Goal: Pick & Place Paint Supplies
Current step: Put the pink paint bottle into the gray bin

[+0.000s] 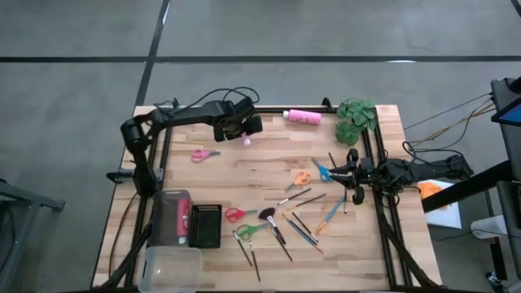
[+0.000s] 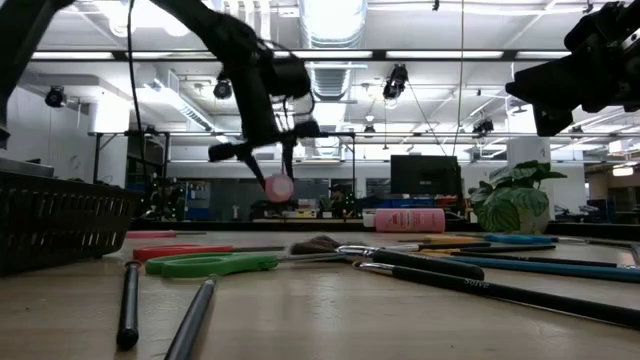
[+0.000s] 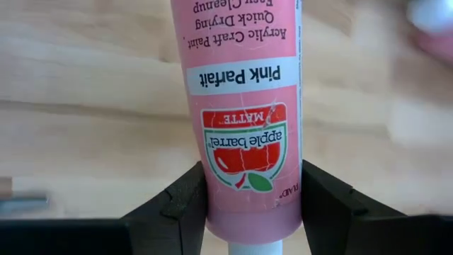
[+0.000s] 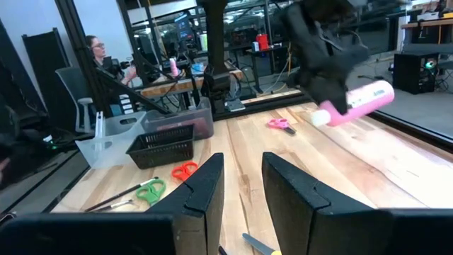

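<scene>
My left gripper [image 1: 244, 135] is over the far middle of the table, shut on a pink paint bottle [image 3: 244, 106] labelled "Pink Parfait". The right wrist view shows this bottle [image 4: 357, 99] in the air. A second pink bottle [image 1: 303, 116] lies on its side near the far edge. Scissors with pink [image 1: 203, 155], orange [image 1: 301, 177], red [image 1: 236, 214] and green [image 1: 248, 231] handles lie flat on the wood, and several brushes [image 1: 305, 224] lie beside them. My right gripper [image 4: 242, 205] waits open at the table's right side [image 1: 356, 181], with nothing between its fingers. My left gripper pinches the bottle's round body close to its white cap end [image 3: 221, 209], one finger [image 3: 185, 209] on each side. The fingers slant steeply down from above. The bottle sticks out sideways from them, its flat end tipped up toward the far edge, lifted clear of the table [image 4: 396, 163].
A black mesh basket [image 1: 205, 225], a grey bin [image 1: 172, 213] and a clear plastic tub [image 1: 171, 268] stand at the near left. A green leafy clump [image 1: 356, 120] sits at the far right corner. Bare wood lies between the pink scissors and the orange ones.
</scene>
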Action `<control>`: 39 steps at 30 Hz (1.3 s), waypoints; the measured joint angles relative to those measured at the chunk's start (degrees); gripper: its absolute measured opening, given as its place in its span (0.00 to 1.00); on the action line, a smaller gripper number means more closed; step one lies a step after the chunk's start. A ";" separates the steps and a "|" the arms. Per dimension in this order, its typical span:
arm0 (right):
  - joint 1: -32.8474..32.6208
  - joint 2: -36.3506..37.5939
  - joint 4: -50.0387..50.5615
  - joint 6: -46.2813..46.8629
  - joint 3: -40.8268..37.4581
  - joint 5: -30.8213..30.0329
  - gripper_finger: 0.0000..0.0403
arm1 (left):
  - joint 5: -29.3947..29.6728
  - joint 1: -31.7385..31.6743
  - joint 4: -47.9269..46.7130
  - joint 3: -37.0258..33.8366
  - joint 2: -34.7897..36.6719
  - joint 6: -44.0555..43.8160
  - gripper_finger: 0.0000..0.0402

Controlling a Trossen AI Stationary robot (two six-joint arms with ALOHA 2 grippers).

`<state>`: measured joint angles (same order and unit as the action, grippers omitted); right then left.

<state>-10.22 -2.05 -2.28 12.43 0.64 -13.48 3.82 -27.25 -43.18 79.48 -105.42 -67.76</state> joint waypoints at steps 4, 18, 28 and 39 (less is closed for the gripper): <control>-0.01 0.00 0.00 0.00 0.00 0.00 0.24 | 0.80 3.81 -4.08 -0.02 3.86 1.21 0.44; -0.01 0.00 0.00 0.00 -0.02 -0.01 0.24 | 8.87 21.73 -19.08 -0.02 17.66 1.27 0.44; 0.00 0.00 0.00 0.00 0.00 -0.02 0.24 | 11.66 38.22 -31.59 -0.02 22.86 -17.24 0.44; -0.02 -0.02 0.00 0.00 -0.02 -0.01 0.24 | 7.87 60.65 -46.73 -0.09 23.23 -58.76 0.44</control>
<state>-10.23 -2.07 -2.28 12.43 0.62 -13.49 11.69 33.40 -89.91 79.39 -82.19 -126.52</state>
